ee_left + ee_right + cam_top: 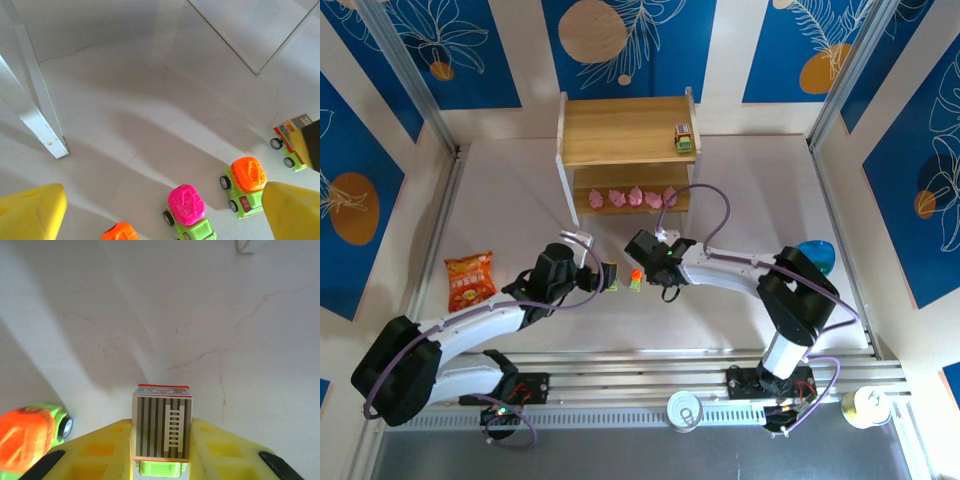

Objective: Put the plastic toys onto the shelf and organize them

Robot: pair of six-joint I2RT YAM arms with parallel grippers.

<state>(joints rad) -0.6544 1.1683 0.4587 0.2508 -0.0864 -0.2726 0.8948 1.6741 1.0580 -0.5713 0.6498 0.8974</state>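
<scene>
You have five pink figures [630, 197] and one car [683, 138] on the shelf [620, 130]; four remain: the right gripper [161, 440] clasps the striped-top car [161, 425], and three cars [186, 205] sit on the table [125, 100] below the spread-open left gripper [162, 212].

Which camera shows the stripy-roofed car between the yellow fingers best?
The right wrist view: the stripy-roofed car sits big and central between the right gripper's fingers. The left wrist view catches it small at the right edge, partly covered.

Shelf [620, 130], toy cars [186, 206], snack bag [470, 281] on table [520, 200]
</scene>
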